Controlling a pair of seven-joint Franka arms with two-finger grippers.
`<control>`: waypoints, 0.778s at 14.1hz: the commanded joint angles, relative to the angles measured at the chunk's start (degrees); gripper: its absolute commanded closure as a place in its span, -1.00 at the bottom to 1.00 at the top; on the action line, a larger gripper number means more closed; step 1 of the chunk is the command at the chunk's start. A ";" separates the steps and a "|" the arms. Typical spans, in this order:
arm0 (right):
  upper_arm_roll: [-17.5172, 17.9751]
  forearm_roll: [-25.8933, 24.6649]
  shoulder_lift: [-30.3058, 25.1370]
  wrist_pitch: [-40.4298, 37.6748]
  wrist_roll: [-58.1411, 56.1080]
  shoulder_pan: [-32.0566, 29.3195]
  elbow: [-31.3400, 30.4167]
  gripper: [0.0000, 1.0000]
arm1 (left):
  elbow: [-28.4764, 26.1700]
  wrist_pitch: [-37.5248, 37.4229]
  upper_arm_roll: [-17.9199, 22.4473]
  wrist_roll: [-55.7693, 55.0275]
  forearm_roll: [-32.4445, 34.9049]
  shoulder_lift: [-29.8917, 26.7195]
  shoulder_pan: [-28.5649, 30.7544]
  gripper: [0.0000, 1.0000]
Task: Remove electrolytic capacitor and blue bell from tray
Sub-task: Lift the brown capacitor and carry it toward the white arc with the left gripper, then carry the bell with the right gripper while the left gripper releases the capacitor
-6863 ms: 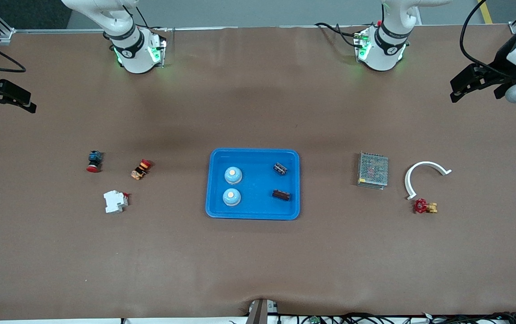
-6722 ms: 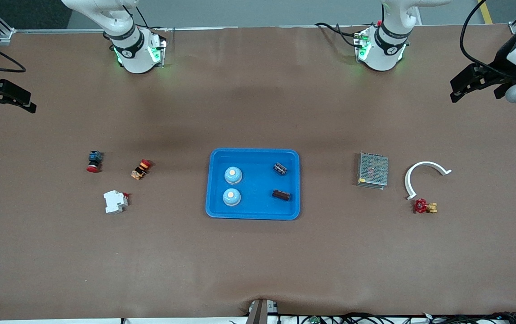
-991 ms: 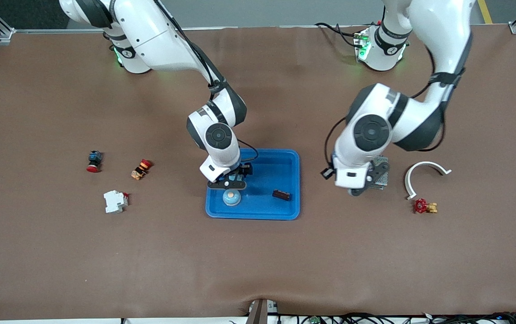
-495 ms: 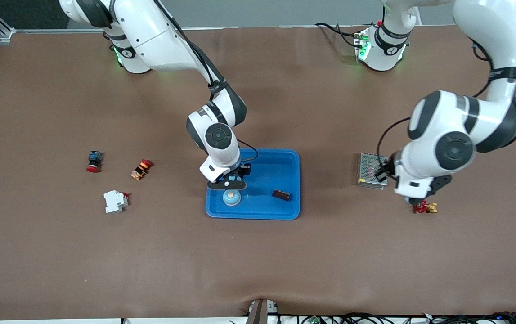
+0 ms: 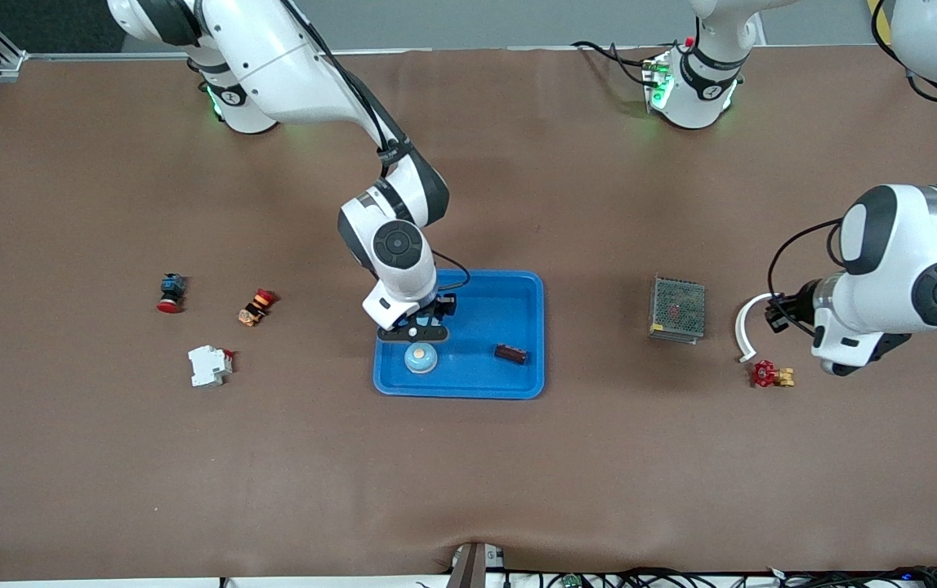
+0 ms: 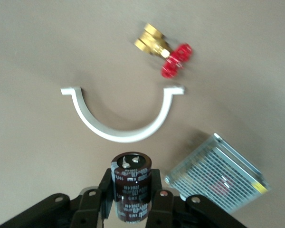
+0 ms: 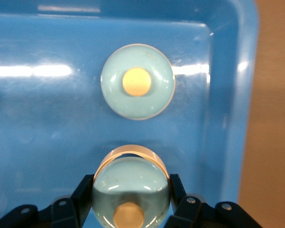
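At frame center, the right end effector (image 5: 417, 328) clasps a pale-blue domed bell (image 7: 131, 191) in the blue tray (image 5: 517, 286). At right, the left end effector (image 6: 128, 205) grips a dark cylindrical capacitor (image 6: 130, 187) above the desk (image 5: 468, 474).

bell (image 5: 421, 358) in tray (image 5: 517, 384) | capacitor (image 5: 510, 354) in tray

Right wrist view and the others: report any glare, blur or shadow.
Right wrist view: white glare streaks across the blue tray; the bell in the right gripper looks soft. Left wrist view: the red valve is motion-blurred, while the capacitor in the left gripper is sharp. Front view: soft shadows beneath both arms.
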 commanded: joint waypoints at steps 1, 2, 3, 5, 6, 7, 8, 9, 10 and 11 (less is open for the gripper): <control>-0.17 -0.22 -8.14 -9.16 -4.21 -0.47 -1.27 0.38 | -5.41 7.67 -0.67 2.53 1.19 0.03 3.27 1.00; -0.17 -0.22 -10.43 -12.50 -4.92 -0.56 -1.35 0.38 | -5.77 9.35 -0.59 2.89 1.28 1.00 4.41 1.00; -0.25 -0.22 -12.54 -15.93 -6.06 -1.26 -1.35 0.38 | -5.86 10.76 -0.67 3.15 1.54 2.14 5.46 1.00; -0.17 -0.13 -17.28 -21.21 -10.53 -3.27 -2.31 0.38 | -5.77 13.13 -0.59 3.15 1.89 3.81 5.65 1.00; -0.25 -0.13 -20.18 -23.06 -12.99 -4.76 -3.71 0.38 | -5.77 14.54 -0.50 3.15 2.85 4.77 5.82 1.00; -0.17 -0.13 -22.90 -25.00 -16.23 -6.43 -5.29 0.38 | -5.77 16.03 -0.50 3.15 3.73 5.83 6.61 1.00; -0.25 -0.13 -25.54 -26.84 -20.27 -8.36 -6.70 0.38 | -5.77 17.26 -0.50 3.24 4.35 7.06 7.66 1.00; -0.34 -0.13 -28.00 -28.60 -24.40 -10.56 -8.28 0.38 | -5.77 18.49 -0.50 3.24 5.31 7.94 8.02 1.00; -0.34 -0.13 -30.38 -29.66 -29.05 -13.10 -10.04 0.38 | -5.77 19.55 -0.50 3.24 6.19 8.64 8.46 1.00; -0.34 -0.22 -32.57 -30.28 -34.75 -15.65 -11.97 0.38 | -5.51 19.91 -0.50 3.24 6.46 9.35 8.63 1.00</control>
